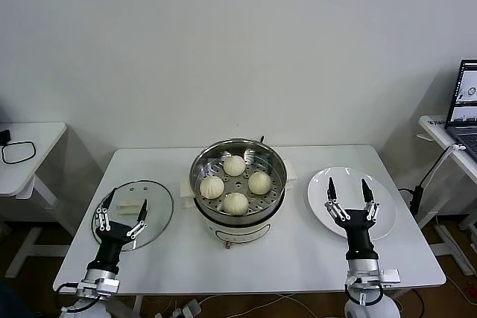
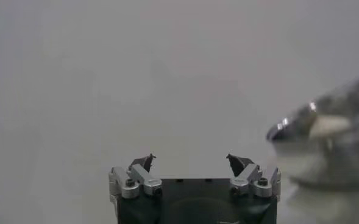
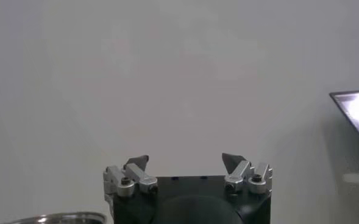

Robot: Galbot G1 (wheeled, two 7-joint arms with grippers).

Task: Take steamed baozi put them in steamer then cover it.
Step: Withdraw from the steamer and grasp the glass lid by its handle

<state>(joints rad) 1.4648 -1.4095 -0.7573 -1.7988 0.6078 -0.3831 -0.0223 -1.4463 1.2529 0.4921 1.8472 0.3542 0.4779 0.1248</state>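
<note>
White surface [image 1: 298, 258], plain wall behind. All four baozi [image 1: 235, 184] sit in the steamer [image 1: 238, 184] at mid-surface, so covering remains. Left gripper [image 1: 124, 210], fingers apart, hovers over the cover [image 1: 160, 210] near the left edge (grip its white handle squarely). Right gripper [image 1: 351, 195], fingers apart, idles over the plate [image 1: 320, 199].

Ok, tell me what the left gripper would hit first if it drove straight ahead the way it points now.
Probably nothing close. The open left gripper, above the cover, points at bare wall in its wrist view; the steamer sits off to one side. Depth is unclear.
</note>
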